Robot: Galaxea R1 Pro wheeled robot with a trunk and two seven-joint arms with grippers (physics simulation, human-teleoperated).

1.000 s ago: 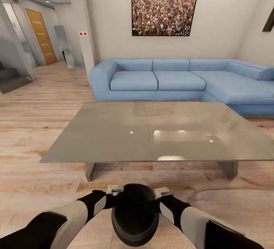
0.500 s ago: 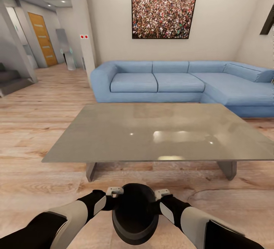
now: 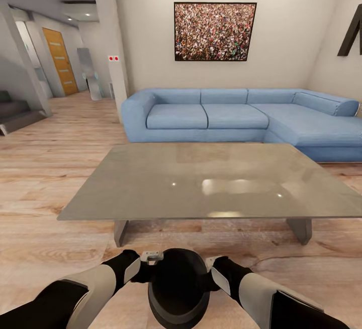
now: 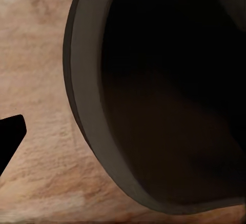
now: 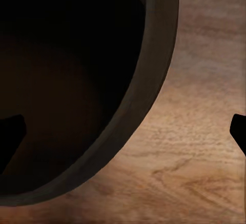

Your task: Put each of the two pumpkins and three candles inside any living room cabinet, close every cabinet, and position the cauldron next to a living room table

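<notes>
The robot is holding the cauldron (image 3: 178,289) between both grippers, low over the floor, just near of the table (image 3: 211,181). Whether each gripper is apart or together cannot be told. The cauldron could slip if one arm is pulling away.

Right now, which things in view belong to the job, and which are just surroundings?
Job:
- cauldron, between both arms
- left claw and right claw at its sides; grip unclear
- coffee table, just ahead

Surroundings:
- blue sofa
- crowd picture
- orange door
- stairs
</notes>
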